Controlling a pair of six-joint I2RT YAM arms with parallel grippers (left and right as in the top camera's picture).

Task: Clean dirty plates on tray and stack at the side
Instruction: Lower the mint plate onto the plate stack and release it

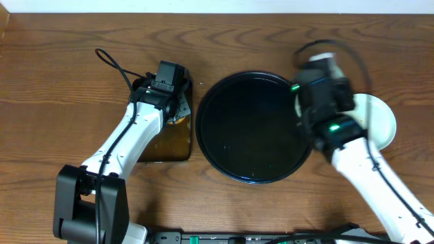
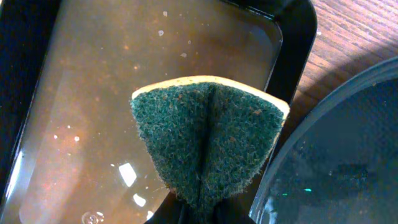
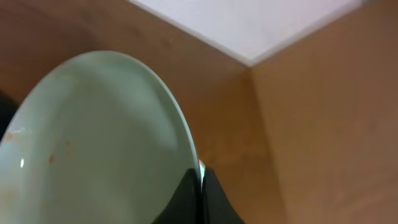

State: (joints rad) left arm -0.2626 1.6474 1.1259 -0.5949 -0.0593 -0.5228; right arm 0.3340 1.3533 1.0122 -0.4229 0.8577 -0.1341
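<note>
My right fingers [image 3: 183, 202] are clenched on the rim of a mint plate [image 3: 99, 137], pinching it at the plate's 3 o'clock. From the pinch the plate spreads toward 10 o'clock, hollow face to the wrist camera, faint reddish smears near its 9 o'clock edge; being round, it shows no long axis. My left fingers [image 2: 165, 216] grasp a folded green sponge [image 2: 208, 137] over the small tray [image 2: 292, 37], at 9 o'clock of the black tray [image 1: 254, 129]. From above, a pale plate [image 1: 380, 115] sits at the black tray's 3 o'clock, half under my right arm [image 1: 380, 183]; I cannot tell whether it is the same one.
</note>
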